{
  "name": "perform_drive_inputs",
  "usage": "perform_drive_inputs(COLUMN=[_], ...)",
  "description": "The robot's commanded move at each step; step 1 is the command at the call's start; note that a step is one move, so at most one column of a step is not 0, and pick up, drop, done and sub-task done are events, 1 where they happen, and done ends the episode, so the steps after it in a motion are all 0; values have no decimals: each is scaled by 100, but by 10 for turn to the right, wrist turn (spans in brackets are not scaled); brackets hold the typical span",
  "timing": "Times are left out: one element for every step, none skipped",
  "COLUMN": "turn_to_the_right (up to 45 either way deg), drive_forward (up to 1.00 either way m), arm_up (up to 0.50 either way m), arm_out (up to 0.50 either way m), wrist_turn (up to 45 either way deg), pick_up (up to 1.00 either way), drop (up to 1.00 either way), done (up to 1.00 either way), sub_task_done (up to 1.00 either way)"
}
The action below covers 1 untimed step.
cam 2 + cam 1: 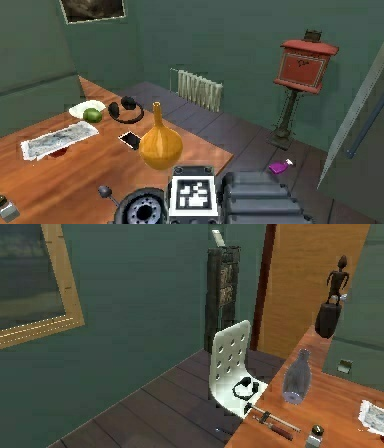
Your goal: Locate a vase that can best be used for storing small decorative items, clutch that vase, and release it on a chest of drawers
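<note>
An orange round-bellied vase (158, 143) with a thin neck stands on the wooden table (60, 170) in the arm side view. At the bottom edge sits the gripper (145, 211), a dark body beside a white marked square, just below the vase. Its far end is cut off, so I cannot tell whether it holds anything. In the forward view a bluish glass vase (297, 376) stands on the wooden table (330, 399) at the right. Behind it a dark vase-like pot (327, 321) carries a dark figure statue (337, 282).
A white perforated chair (232, 359) stands at the table's left end. On the table lie a newspaper (52, 143), a plate with a green fruit (88, 112), headphones (125, 108) and a phone (130, 139). A radiator (200, 90) and a red mailbox post (305, 65) stand farther out.
</note>
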Motion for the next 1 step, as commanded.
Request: perform_drive_inputs(turn_to_the_right=[0], drive_forward=[0], arm_up=[0], arm_out=[28], wrist_turn=[0], pick_up=[0], drop=[0], done=[0], sub_task_done=[0])
